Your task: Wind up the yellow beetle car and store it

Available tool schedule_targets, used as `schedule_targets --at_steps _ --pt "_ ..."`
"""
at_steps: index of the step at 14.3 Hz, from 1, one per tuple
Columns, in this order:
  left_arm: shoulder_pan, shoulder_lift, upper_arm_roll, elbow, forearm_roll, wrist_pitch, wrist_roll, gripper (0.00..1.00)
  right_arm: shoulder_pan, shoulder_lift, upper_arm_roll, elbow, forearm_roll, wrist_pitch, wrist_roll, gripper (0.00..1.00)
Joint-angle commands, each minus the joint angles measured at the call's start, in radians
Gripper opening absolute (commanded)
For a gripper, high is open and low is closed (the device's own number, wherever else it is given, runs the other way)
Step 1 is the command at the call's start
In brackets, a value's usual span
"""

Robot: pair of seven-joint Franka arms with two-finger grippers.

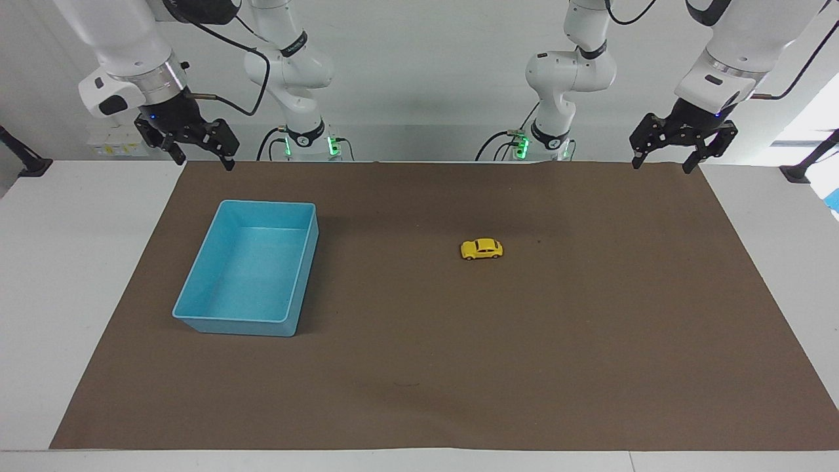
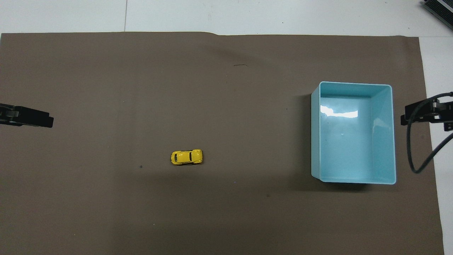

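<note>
Yellow beetle car [image 1: 482, 249]: one item, resting on its wheels on the brown mat [image 1: 419, 393], about mid-table and somewhat toward the left arm's end. From overhead I see it lying lengthwise across the table [image 2: 187, 157], nothing touching it.

Working across my facing view from its left edge:

1. Right gripper [image 1: 203, 157]: hanging in the air over the robots' edge of the mat, near the corner at the right arm's end. Fingers spread apart, holding nothing. Arm waiting.

2. Blue bin [image 1: 196, 314]: rectangular, open-topped, standing on the mat toward the right arm's end, well apart from the car. I see nothing inside it from overhead [image 2: 384, 106].

3. Car: as entered above, between the bin and the left arm's end, closer to the robots than the bin's farther rim.

4. Left gripper [image 1: 661, 162]: hanging in the air over the robots' edge of the mat at the left arm's end. Fingers spread apart, holding nothing. Arm waiting, well clear of the car.
</note>
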Motion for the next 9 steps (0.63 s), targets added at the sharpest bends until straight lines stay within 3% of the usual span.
schedule_targets --at_steps 1,9 --pt "0.007 -0.031 -0.004 -0.033 0.016 -0.007 0.01 1.0 -0.007 -0.011 0.005 -0.008 0.007 -0.001 -0.021 1.0" --pt "-0.01 -0.036 -0.017 -0.041 0.007 -0.014 0.003 1.0 -0.007 -0.011 0.005 -0.008 0.007 0.001 -0.021 1.0"
